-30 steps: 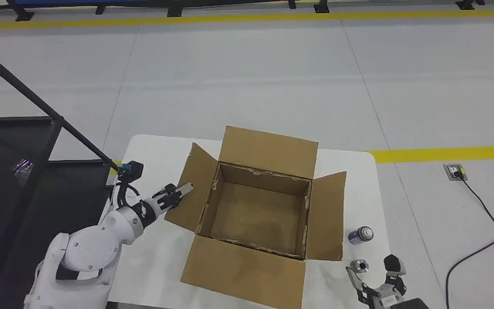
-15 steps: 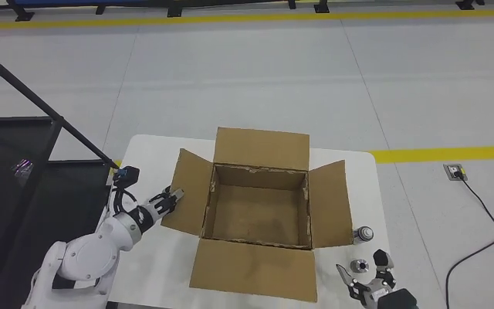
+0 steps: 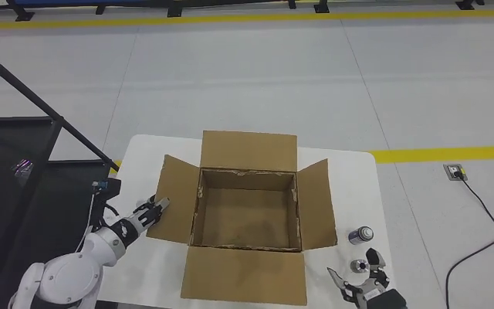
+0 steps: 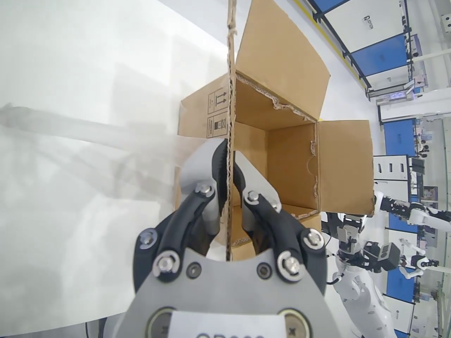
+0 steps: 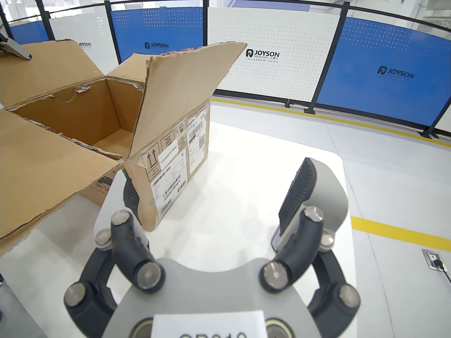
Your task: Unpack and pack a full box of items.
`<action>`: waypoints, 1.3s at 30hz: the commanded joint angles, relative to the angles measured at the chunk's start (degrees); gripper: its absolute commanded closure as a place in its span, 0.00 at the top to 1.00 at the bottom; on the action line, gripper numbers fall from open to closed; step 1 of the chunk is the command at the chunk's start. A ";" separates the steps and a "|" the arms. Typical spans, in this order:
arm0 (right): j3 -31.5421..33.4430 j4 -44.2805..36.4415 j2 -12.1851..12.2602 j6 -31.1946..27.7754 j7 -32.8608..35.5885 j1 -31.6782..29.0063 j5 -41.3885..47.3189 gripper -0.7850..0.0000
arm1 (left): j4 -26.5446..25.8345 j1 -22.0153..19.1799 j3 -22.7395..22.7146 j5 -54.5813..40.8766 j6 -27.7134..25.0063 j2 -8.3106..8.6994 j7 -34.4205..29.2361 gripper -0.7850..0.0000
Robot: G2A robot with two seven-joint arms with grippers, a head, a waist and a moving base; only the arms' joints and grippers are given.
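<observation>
An open cardboard box (image 3: 248, 151) stands in the middle of the white table (image 3: 147, 151), all flaps spread and its inside bare. My left gripper (image 3: 154, 208) is at the box's left side, shut on the edge of the left flap (image 4: 230, 82), which runs between its fingers (image 4: 218, 163). My right gripper (image 3: 353, 268) hovers open near the table's front right corner, to the right of the box (image 5: 176, 82), with nothing between its fingers (image 5: 303, 184). A small dark blue can with a silver top (image 3: 360, 235) stands upright just beyond it, beside the right flap (image 3: 315, 205).
A black frame and rack (image 3: 31, 154) stand off the table's left edge. The table's front edge lies close under the near flap (image 3: 243, 274). A yellow floor line (image 3: 432, 154) runs to the right.
The box has slid left and turned square to the table, its left flap held by my left gripper, which drew back to the left. My right gripper shifted left along the front edge.
</observation>
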 commanded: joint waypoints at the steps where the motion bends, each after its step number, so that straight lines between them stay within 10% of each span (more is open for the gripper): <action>1: 0.26 -0.77 0.11 1.15 0.29 -0.44 -1.57 1.00 | 0.09 0.43 -0.65 -0.36 0.03 0.06 0.38 0.85; 2: 0.36 -1.21 0.14 2.11 0.40 -0.79 -2.60 1.00 | 0.02 0.57 -0.77 -0.91 0.05 0.04 0.86 1.00; 15: 3.52 -5.82 0.69 8.33 15.04 -4.36 -10.31 1.00 | -2.09 3.88 -4.01 -4.95 -2.84 -0.04 7.90 1.00; 25: 5.77 -2.04 1.46 -0.63 32.04 0.85 -8.92 1.00 | -7.38 11.72 -5.12 -11.26 -11.52 -1.64 28.15 1.00; 34: 7.96 1.18 1.83 -4.73 39.35 3.95 -2.32 1.00 | -7.76 12.47 -4.16 -9.85 -12.70 -1.76 29.38 1.00; 39: 7.84 4.04 2.01 -6.15 40.42 5.77 -0.56 0.49 | -7.76 12.47 -4.16 -9.85 -12.70 -1.76 29.38 1.00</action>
